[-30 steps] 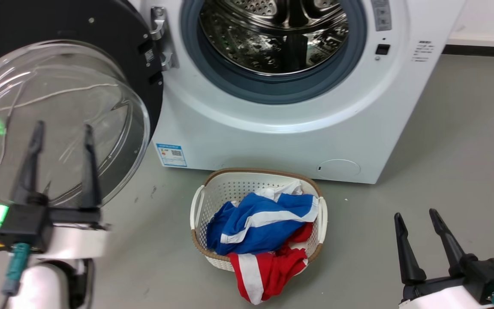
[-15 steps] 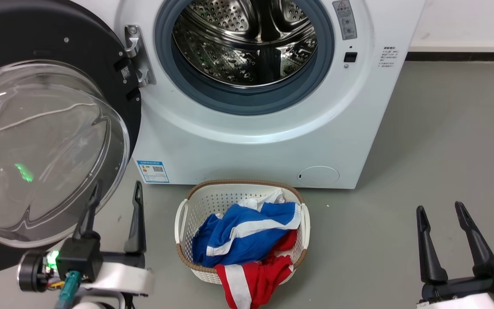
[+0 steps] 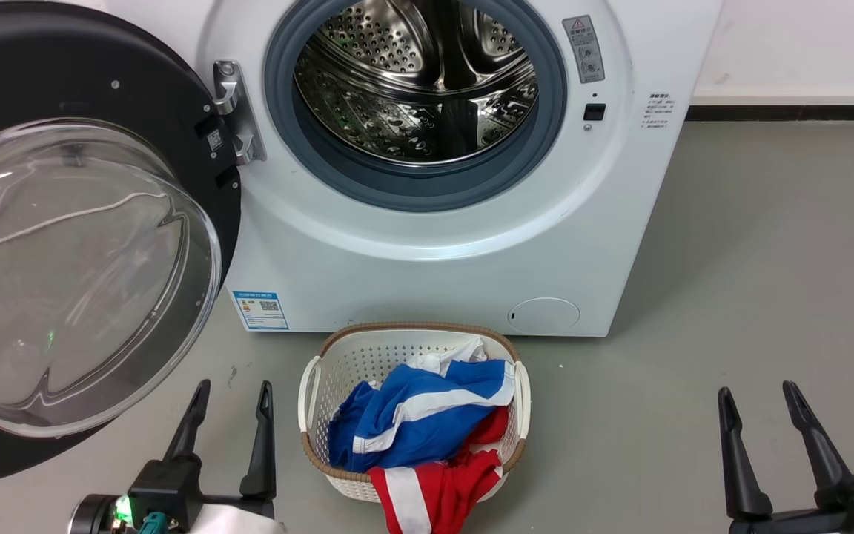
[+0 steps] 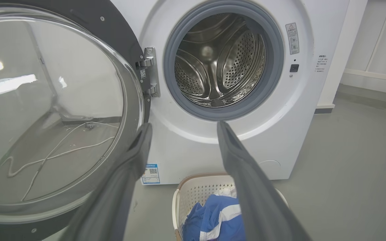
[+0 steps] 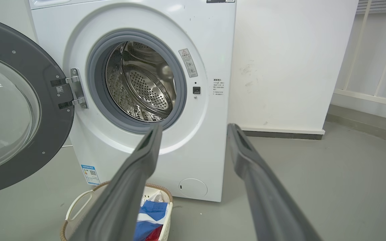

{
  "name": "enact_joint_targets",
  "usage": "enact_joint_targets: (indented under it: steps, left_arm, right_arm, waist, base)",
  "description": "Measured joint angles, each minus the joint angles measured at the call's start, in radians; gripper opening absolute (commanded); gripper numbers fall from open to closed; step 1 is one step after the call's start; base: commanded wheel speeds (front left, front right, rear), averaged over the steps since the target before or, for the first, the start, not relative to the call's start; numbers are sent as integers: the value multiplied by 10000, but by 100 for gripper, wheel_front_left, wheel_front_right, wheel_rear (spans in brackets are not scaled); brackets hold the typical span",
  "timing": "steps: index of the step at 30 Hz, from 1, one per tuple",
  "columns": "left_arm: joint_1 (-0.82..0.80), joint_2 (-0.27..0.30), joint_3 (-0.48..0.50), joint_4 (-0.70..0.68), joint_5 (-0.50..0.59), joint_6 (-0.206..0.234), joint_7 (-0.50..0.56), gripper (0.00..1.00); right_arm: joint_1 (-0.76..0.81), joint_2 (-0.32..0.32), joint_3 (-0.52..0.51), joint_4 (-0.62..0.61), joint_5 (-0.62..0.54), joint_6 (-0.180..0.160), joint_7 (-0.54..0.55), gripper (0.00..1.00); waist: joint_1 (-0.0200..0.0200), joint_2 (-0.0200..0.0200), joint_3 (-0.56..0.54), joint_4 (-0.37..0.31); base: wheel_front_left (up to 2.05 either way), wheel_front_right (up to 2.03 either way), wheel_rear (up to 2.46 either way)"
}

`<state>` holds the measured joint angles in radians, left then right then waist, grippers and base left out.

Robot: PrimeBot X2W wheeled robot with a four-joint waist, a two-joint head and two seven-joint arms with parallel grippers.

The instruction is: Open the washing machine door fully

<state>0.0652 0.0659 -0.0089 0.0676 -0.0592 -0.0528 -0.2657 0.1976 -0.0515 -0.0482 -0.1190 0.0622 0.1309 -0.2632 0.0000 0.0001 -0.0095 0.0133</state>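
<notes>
The washing machine (image 3: 434, 252) (image 4: 193, 147) (image 5: 193, 140) is a white front-loader with a grey gasket and a bare steel drum (image 3: 419, 81). The washing machine door (image 3: 78, 245) (image 4: 55, 110) (image 5: 15, 110) stands swung wide to the left on its metal hinge (image 3: 230, 111), its clear domed glass facing outward. My left gripper (image 3: 234, 393) (image 4: 183, 125) is open low on the left, below the door's lower edge and apart from it, holding nothing. At the lower right my right gripper (image 3: 759, 394) (image 5: 194, 129) is open and empty, away from the machine.
A white laundry basket (image 3: 316, 378) (image 4: 196, 190) (image 5: 79, 204) with blue, red and white cloth (image 3: 419, 423) stands on the grey floor just in front of the machine, between my grippers. A white wall (image 5: 286, 67) rises right of the machine.
My left gripper has drawn back from in front of the door glass to low beside the basket. The head camera has shifted, showing more of the drum and floor. The door stays wide.
</notes>
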Motion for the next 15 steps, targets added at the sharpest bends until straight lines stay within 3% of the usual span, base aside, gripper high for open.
enact_joint_targets:
  steps: [13, 14, 15]
  left_arm:
    - [184, -104, 8, 336, -107, 146, 0, 100]
    - [184, -105, 0, 330, -63, 167, 0, 0]
    - [187, -113, -2, 401, -61, 173, -4, 0]
  right_arm:
    - [138, 0, -61, 295, 82, 0, 0, 100]
    - [138, 0, -65, 307, 90, 0, 0, 0]
    - [140, 0, -63, 380, 88, 0, 8, 0]
  waist:
    - [0, 0, -10, -79]
    - [0, 0, -10, -74]
    - [0, 0, -11, -74]
  base:
    - [0, 0, 0]
    - [0, 0, 0]
    - [0, 0, 0]
